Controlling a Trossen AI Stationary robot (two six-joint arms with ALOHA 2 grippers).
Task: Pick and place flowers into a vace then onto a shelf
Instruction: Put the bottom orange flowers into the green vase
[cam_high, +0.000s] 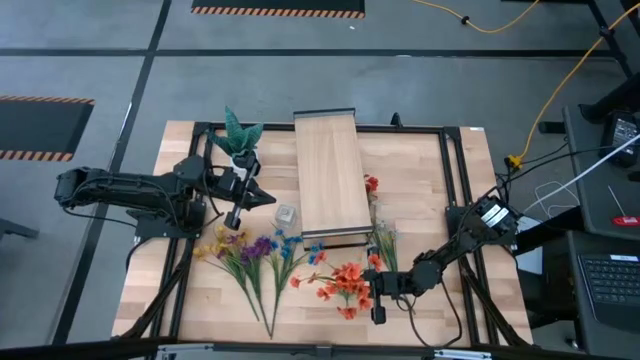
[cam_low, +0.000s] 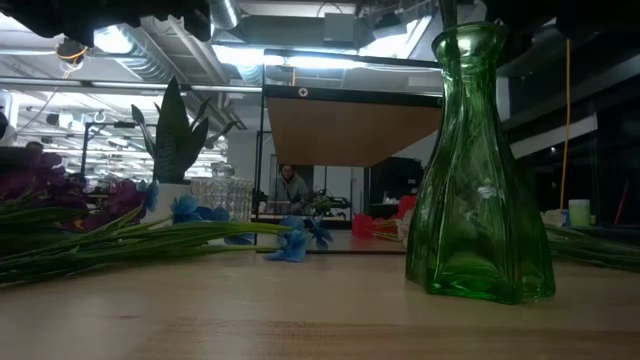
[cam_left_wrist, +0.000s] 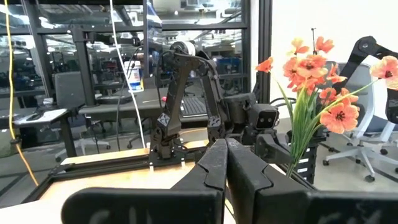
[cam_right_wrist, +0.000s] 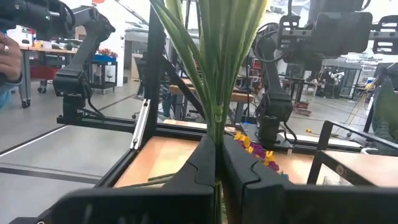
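Two grippers, one shelf, one green vase, several flower bunches.
High view: shelf (cam_high: 331, 175) mid-table; loose flowers (cam_high: 258, 252) lie beside it. Low view: one green vase (cam_low: 481, 170). Left wrist view: left gripper (cam_left_wrist: 226, 163) closed, empty. Right wrist view: right gripper (cam_right_wrist: 217, 163) clamps orange flowers (cam_left_wrist: 317, 68) stems. No legible writing.

no readable text, labels or signs

Right gripper (cam_high: 377, 300) clamped closed; left gripper (cam_high: 234, 217) closed, empty.
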